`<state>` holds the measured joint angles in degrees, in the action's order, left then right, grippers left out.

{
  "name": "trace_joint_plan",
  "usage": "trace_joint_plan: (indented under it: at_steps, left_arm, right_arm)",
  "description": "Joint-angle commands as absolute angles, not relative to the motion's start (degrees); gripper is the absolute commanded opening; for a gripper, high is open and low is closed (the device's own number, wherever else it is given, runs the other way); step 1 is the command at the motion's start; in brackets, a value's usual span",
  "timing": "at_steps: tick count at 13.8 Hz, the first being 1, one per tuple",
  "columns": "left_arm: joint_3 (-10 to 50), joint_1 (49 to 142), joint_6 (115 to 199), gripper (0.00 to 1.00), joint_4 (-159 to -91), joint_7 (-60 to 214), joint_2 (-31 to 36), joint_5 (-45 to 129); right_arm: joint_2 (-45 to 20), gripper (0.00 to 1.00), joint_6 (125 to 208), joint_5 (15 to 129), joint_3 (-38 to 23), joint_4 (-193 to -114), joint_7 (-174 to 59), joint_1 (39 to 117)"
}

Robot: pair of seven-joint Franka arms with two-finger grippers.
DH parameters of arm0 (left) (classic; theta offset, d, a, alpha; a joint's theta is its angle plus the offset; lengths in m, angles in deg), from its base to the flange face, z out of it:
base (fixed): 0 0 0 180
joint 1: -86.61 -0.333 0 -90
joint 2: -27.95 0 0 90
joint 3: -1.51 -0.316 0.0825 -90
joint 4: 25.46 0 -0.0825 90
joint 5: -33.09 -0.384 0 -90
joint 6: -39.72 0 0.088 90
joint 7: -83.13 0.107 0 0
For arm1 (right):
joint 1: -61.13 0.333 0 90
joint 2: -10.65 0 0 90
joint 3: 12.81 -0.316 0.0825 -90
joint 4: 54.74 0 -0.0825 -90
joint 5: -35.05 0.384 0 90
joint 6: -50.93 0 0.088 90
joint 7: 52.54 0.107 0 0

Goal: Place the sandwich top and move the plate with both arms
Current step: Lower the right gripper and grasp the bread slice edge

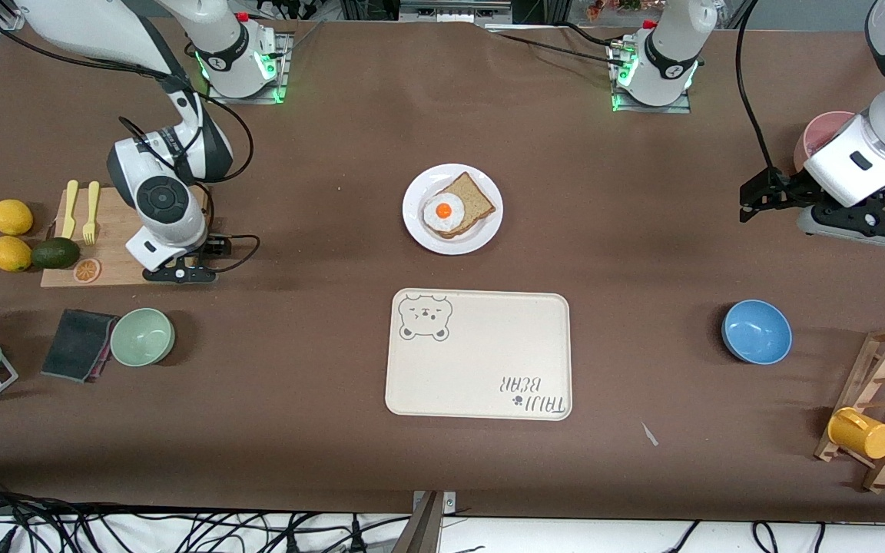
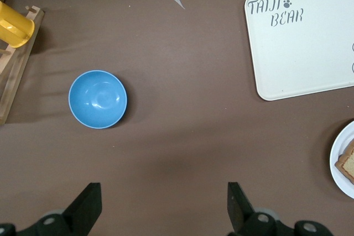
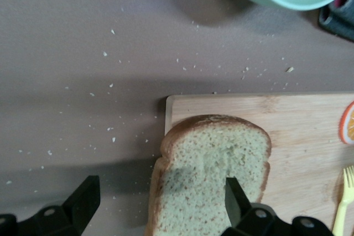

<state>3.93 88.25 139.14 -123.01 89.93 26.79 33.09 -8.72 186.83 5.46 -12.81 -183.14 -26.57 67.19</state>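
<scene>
The sandwich top (image 3: pixel 213 169), a speckled wholegrain slice with a darker crust, lies on the corner of a wooden cutting board (image 3: pixel 298 131). In the front view it is hidden under the right hand. My right gripper (image 3: pixel 160 194) hangs open low over it, one finger over the slice and the other over the table beside the board; it also shows in the front view (image 1: pixel 177 270). The white plate (image 1: pixel 418 190) sits mid-table with a bread slice and fried egg (image 1: pixel 446 213) on it. My left gripper (image 2: pixel 164 197) is open and empty, up over bare table near the blue bowl (image 2: pixel 98 99).
A cream bear tray (image 1: pixel 488 353) lies nearer the front camera than the plate. On the cutting board (image 1: pixel 116 257) are a yellow knife and fork and an orange slice, with lemons and an avocado beside it. A green bowl (image 1: pixel 142 336), dark cloth, pink bowl (image 1: pixel 819 134) and rack with yellow cup (image 1: pixel 861 432) stand around.
</scene>
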Motion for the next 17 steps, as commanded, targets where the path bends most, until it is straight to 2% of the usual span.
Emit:
trace_joint_plan:
  at_steps: [1,6,11,15,17]
  left_arm:
    - [4.0,88.0,137.9,1.0,-121.5,91.0,26.3,34.2]
    - [4.0,88.5,138.0,1.0,-121.4,90.9,26.2,34.3]
    - [4.0,88.5,138.0,1.0,-121.4,91.1,26.2,34.3]
    - [4.0,88.3,138.0,1.0,-121.4,91.0,26.2,34.3]
    - [4.0,88.3,138.0,1.0,-121.4,91.0,26.2,34.3]
  right_arm:
    - [-8.7,0.98,187.2,3.9,-12.8,-183.5,-25.0,67.1]
    - [-8.6,0.86,186.7,3.9,-12.8,-184.3,-24.9,67.0]
    - [-8.7,0.68,186.6,3.9,-12.5,-185.0,-24.1,66.9]
    - [-8.6,0.63,186.6,3.9,-12.5,-185.3,-23.9,66.9]
    - [-8.5,0.58,186.6,3.9,-12.5,-185.6,-23.8,66.9]
